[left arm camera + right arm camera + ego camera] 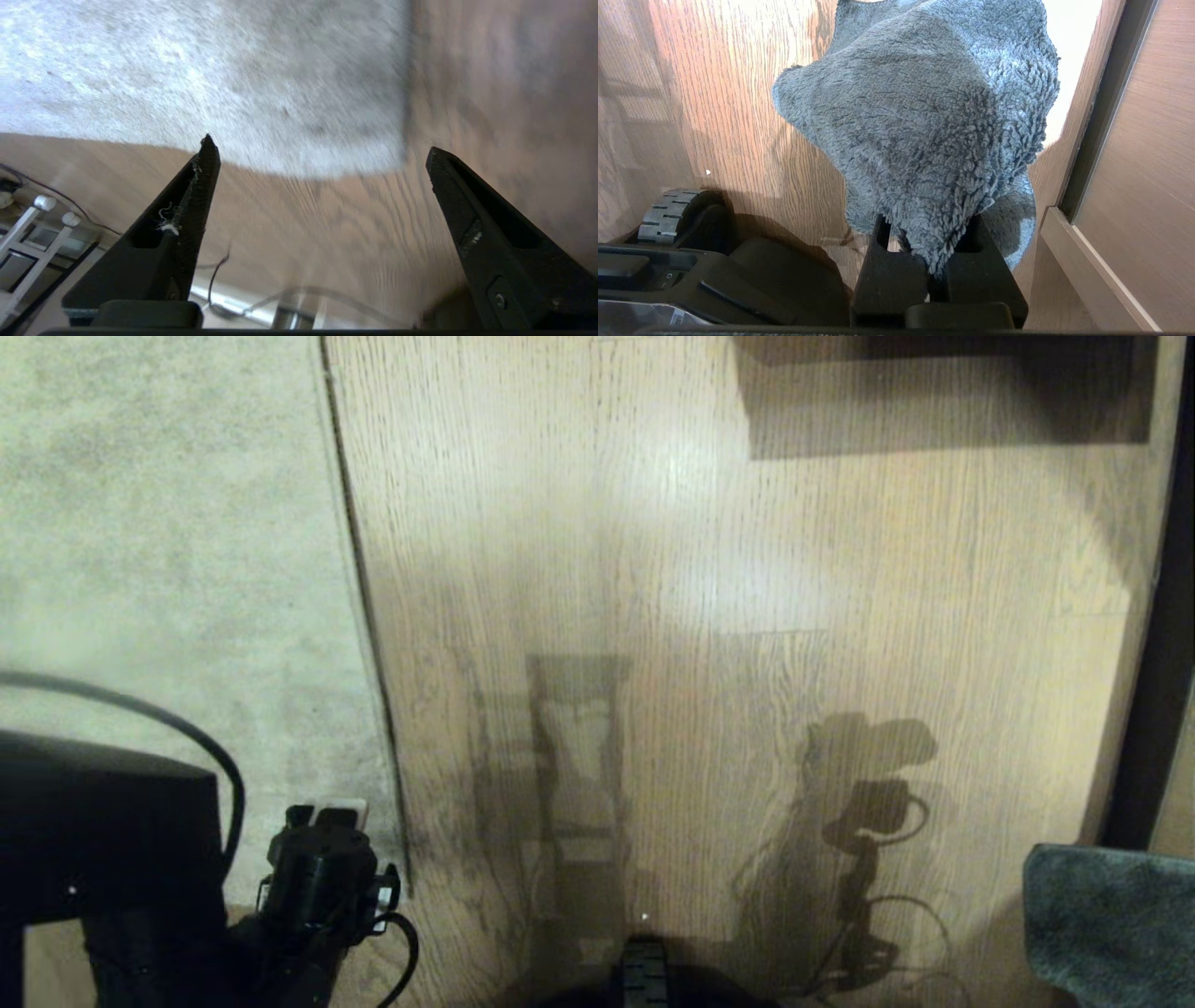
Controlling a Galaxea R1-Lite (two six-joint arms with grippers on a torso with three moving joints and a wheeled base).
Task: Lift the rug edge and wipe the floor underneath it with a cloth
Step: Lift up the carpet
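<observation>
While the rug fills the left side of the head view, its straight rug edge runs down to a square corner near the bottom, lying flat on the floor. Just left of that corner sits the left arm, dark and low in the frame, with a black cable looping over it. From the left wrist view, the left gripper hangs above the floor close to the rug corner, its two black fingers spread wide with nothing between them; a few pale fibres cling to one finger. Pale wood-grain planks with a soft sheen cover the middle of the head view, crossed by the robot's own shadows. At the far right, the cloth shows at the lower corner. In the right wrist view the right gripper is clamped on the cloth, which bunches up over its fingers beside a brown cabinet panel. No readable writing or brand mark shows anywhere.
</observation>
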